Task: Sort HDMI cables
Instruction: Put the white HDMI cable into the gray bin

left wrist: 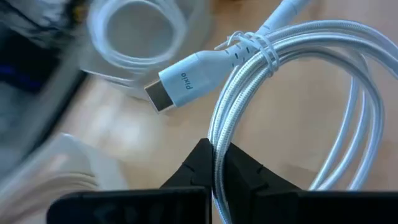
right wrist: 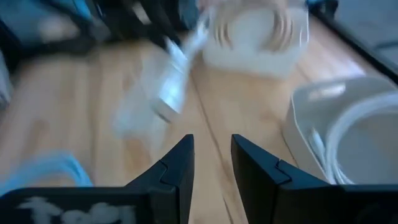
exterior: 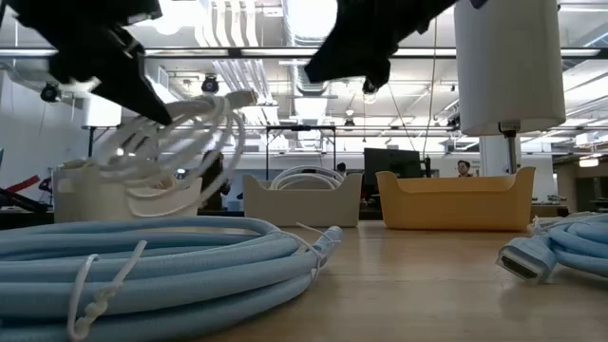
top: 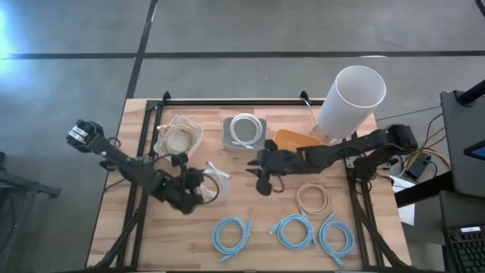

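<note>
High view, left hand (top: 206,182) pinching a lifted white HDMI cable (top: 216,176), right hand (top: 260,176) parted, empty

Open-plan lab or industrial workspace. Low view, upper half: exposed ceiling with ducts (exterior: 228,24) and strip lights (exterior: 313,14). Centre right: monitor (exterior: 389,161) on a distant desk, a person (exterior: 464,168) beside it. High view: wooden table (top: 258,239) on a polished concrete floor (top: 68,45); keyboard (top: 464,250) at lower right.
</note>
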Tool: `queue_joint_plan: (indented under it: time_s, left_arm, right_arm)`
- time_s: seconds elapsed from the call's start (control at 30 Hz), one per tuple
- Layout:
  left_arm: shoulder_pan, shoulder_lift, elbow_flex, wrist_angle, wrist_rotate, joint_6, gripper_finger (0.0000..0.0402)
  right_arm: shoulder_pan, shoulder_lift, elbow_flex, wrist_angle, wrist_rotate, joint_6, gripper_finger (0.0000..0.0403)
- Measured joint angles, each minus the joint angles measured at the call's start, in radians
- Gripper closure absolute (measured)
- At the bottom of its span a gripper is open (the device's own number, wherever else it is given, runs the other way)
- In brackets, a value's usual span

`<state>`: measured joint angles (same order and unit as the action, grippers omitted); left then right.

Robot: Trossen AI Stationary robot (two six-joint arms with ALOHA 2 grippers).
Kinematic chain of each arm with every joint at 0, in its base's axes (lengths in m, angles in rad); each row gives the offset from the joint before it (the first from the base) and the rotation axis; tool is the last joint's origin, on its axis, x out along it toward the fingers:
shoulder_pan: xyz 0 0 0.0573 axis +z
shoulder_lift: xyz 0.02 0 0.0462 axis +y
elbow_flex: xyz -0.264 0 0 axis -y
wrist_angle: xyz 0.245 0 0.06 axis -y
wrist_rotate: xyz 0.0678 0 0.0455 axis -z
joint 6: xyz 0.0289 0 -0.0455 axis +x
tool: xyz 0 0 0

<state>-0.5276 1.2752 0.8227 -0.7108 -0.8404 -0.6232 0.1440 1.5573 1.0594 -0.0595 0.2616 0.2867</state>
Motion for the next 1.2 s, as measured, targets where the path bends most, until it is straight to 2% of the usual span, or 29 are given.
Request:
queue_joint_plan:
  time_s: [0.1, 0.17, 0.37, 0.53, 0.67, 0.77, 0.87, 1.03, 1.2]
  left_arm:
    - [0.07, 0.005, 0.004, 0.067, -0.019, 0.081, 0.0387]
    - [0.115, 0.005, 0.004, 0.125, -0.022, 0.122, 0.0386]
    - [0.208, 0.011, 0.003, 0.301, -0.028, 0.268, 0.0384]
    - [0.241, 0.012, -0.001, 0.353, -0.033, 0.32, 0.0384]
    - [0.247, 0.013, -0.01, 0.349, -0.059, 0.335, 0.0384]
    - [0.247, 0.017, -0.01, 0.352, -0.067, 0.341, 0.0384]
    - [0.247, 0.017, -0.01, 0.355, -0.098, 0.342, 0.0384]
    - [0.248, 0.017, -0.01, 0.359, -0.245, 0.341, 0.0383]
    - [0.249, 0.017, -0.01, 0.363, -0.295, 0.338, 0.0383]
  right_arm:
    - [0.0, -0.044, -0.088, 0.159, 0.0, 0.007, 0.0303]
    - [0.0, -0.05, -0.114, 0.205, 0.0, 0.009, 0.0303]
    - [-0.002, -0.022, -0.112, 0.204, 0.003, -0.002, 0.0303]
    - [-0.003, 0.007, -0.045, 0.209, 0.004, -0.031, 0.0303]
    - [-0.004, 0.033, 0.013, 0.19, 0.007, -0.105, 0.0303]
    - [-0.012, 0.053, 0.061, 0.187, 0.074, -0.131, 0.0303]
    - [-0.022, 0.087, 0.114, 0.11, 0.139, -0.135, 0.0303]
    - [-0.022, 0.13, 0.173, -0.035, 0.142, -0.042, 0.0303]
    - [-0.023, 0.138, 0.165, -0.062, 0.161, 0.051, 0.0303]
